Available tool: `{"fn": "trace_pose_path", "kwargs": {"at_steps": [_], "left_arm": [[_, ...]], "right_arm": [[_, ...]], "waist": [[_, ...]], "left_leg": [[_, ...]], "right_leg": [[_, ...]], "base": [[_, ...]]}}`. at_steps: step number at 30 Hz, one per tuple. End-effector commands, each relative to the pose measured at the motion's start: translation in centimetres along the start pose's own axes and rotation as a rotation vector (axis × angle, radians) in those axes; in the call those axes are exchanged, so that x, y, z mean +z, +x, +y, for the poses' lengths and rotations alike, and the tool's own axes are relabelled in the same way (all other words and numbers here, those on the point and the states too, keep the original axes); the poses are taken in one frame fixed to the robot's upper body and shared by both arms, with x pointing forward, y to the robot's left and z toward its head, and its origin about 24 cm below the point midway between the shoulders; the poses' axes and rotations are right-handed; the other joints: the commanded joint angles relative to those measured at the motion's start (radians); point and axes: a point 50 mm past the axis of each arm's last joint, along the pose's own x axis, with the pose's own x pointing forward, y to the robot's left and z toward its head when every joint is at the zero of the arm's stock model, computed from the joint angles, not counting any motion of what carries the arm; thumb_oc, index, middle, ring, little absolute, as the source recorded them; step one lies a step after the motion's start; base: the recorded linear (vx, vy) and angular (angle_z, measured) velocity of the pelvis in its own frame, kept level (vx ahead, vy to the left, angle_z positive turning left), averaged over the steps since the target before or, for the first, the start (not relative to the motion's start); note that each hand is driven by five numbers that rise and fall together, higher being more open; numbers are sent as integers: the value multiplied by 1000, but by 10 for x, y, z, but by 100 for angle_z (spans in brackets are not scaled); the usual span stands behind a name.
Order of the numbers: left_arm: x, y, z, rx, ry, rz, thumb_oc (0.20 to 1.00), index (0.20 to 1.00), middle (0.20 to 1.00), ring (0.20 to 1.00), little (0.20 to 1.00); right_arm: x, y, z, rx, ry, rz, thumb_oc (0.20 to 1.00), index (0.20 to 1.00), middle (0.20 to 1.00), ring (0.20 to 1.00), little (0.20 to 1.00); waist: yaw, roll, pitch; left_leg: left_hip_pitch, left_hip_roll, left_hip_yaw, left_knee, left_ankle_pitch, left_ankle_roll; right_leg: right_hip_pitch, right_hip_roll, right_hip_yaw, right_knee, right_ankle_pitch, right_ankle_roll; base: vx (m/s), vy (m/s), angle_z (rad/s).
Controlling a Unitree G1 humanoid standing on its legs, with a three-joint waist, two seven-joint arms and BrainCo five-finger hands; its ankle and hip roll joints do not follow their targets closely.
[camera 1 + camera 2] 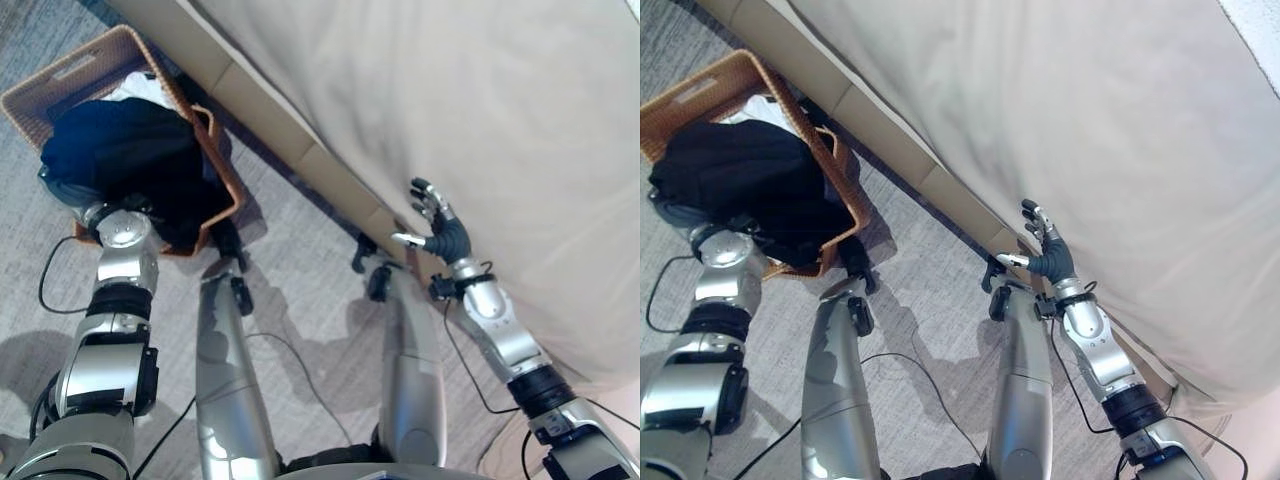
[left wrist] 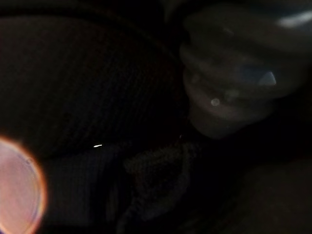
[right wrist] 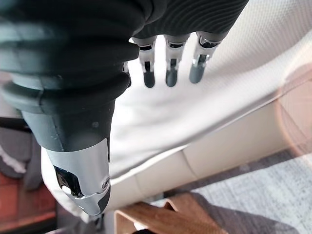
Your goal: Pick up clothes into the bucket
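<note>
Down in the basket (image 1: 30,100), buried in the dark clothes (image 1: 130,150) heaped there, probably letting go; left hand's finger state impossible to tell. Right hand (image 1: 437,225) spread and holding nothing, parked by the bed (image 1: 480,110) edge, out of the way.

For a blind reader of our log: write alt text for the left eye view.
A wicker basket stands on grey carpet beside a bed, heaped with dark clothes into which the robot's left arm reaches, its robot hand buried. The right robot hand hangs open at the edge of the cream bedcover, holding nothing.
</note>
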Motion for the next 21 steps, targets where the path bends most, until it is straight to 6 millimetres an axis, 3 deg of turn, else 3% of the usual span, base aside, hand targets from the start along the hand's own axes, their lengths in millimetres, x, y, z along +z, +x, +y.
{"fn": "trace_pose_path", "kwargs": {"at_steps": [1, 6, 14, 16, 21], "left_arm": [[15, 17, 28, 167, -72, -58, 200, 200, 200, 200, 200], [13, 17, 31, 141, -35, -73, 200, 200, 200, 200, 200], [25, 7, 7, -7, 87, -197, 200, 200, 200, 200, 200], [28, 4, -4, -107, 185, -262, 200, 200, 200, 200, 200], [27, 3, -15, -177, 189, -218, 200, 200, 200, 200, 200]], "right_arm": [[15, -7, 1, 10, 35, -86, 1000, 1000, 1000, 1000, 1000], [15, -10, -1, 10, 43, -80, 1000, 1000, 1000, 1000, 1000], [20, -7, 1, 26, 37, -107, 1000, 1000, 1000, 1000, 1000], [24, -5, -1, 18, 33, -126, 1000, 1000, 1000, 1000, 1000], [25, -4, -3, 13, 32, -130, 1000, 1000, 1000, 1000, 1000]], "waist": [[37, -45, -11], [38, -45, -11], [34, -53, -11], [29, -54, -11], [20, -56, -11]], "left_leg": [[19, -34, -17, 75, -126, 51], [25, -34, -22, 63, -120, 50], [13, -35, -25, 63, -116, 51], [2, -34, -22, 66, -115, 53], [-8, -34, -17, 67, -114, 55]], "right_leg": [[12, -1, 45, -11, 44, 45], [17, -1, 40, -13, 45, 42], [7, 5, 43, -11, 44, 40], [-1, 6, 45, -13, 47, 41], [-11, 7, 51, -17, 53, 44]], "base": [[0, 0, 0], [0, 0, 0], [0, 0, 0], [0, 0, 0], [-3, 7, 0]]}}
